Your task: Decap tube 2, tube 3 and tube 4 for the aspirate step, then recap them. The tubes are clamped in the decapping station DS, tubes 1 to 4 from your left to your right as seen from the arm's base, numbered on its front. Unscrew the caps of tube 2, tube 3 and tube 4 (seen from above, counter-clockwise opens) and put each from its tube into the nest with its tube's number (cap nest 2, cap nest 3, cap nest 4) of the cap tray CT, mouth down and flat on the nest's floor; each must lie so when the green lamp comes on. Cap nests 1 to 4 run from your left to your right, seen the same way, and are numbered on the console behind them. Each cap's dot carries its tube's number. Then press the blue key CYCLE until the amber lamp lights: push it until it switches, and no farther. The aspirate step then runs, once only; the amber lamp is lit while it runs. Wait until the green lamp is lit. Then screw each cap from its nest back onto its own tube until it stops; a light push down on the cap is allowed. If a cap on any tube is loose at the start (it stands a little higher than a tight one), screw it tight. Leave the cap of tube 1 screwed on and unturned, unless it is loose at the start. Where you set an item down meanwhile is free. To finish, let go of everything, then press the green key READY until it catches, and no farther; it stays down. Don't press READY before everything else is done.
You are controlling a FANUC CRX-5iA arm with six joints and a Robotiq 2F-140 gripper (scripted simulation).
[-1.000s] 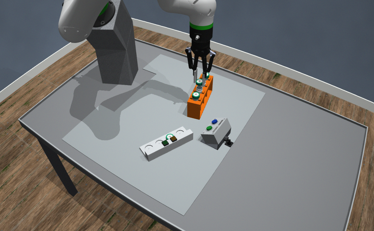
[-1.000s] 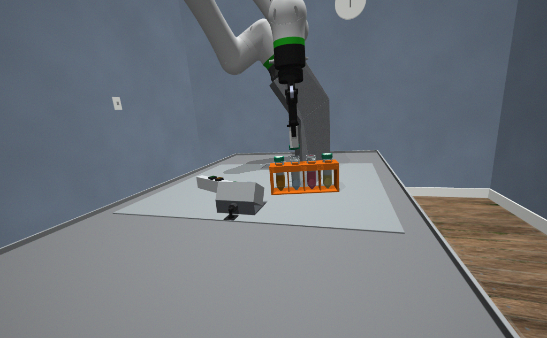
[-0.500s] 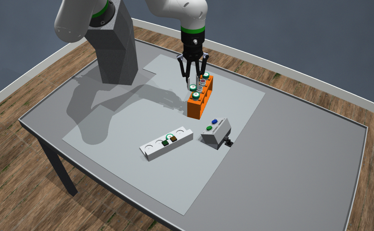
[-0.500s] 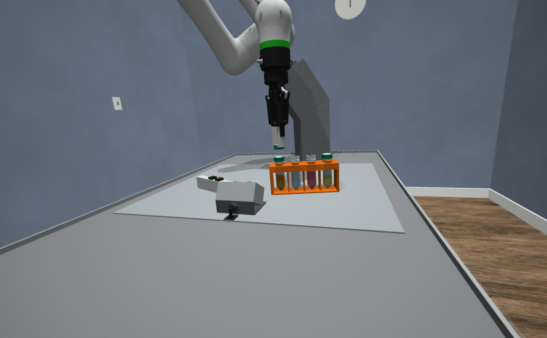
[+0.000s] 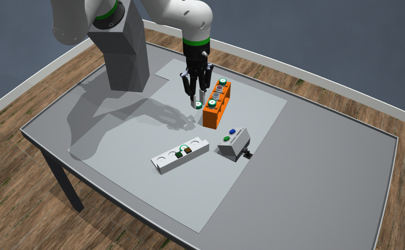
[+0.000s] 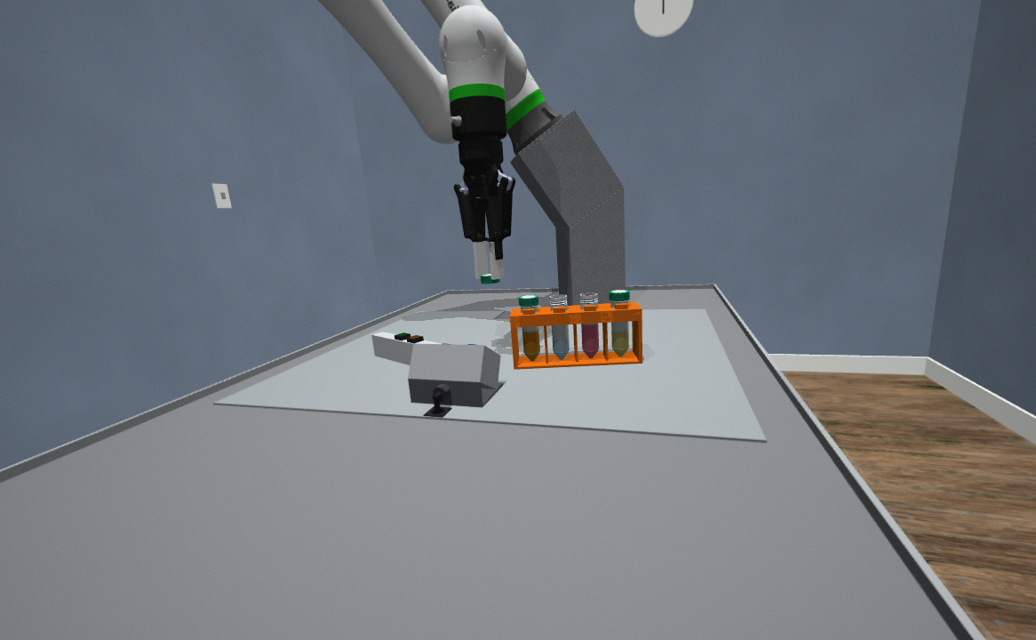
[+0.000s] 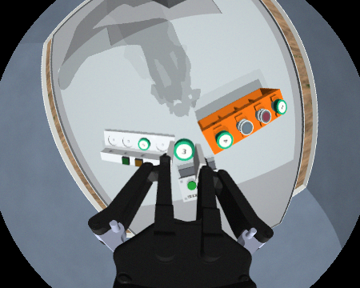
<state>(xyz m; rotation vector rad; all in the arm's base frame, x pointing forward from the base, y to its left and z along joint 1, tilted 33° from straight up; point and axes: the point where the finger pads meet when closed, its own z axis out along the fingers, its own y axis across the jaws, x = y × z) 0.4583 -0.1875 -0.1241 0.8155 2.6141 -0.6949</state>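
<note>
My gripper is shut on a green cap marked 3 and holds it in the air, left of the orange decapping station. The held cap also shows in the wrist view and in the exterior view. In the station, tube 1 and tube 4 carry caps. Tube 2 and tube 3 stand open. The white cap tray lies nearer the front, with one cap in nest 2. Its other nests look empty.
The grey key box with the blue key and the green key stands right of the tray. The tray's two lamps look dark. The arm's grey pedestal stands at the back left.
</note>
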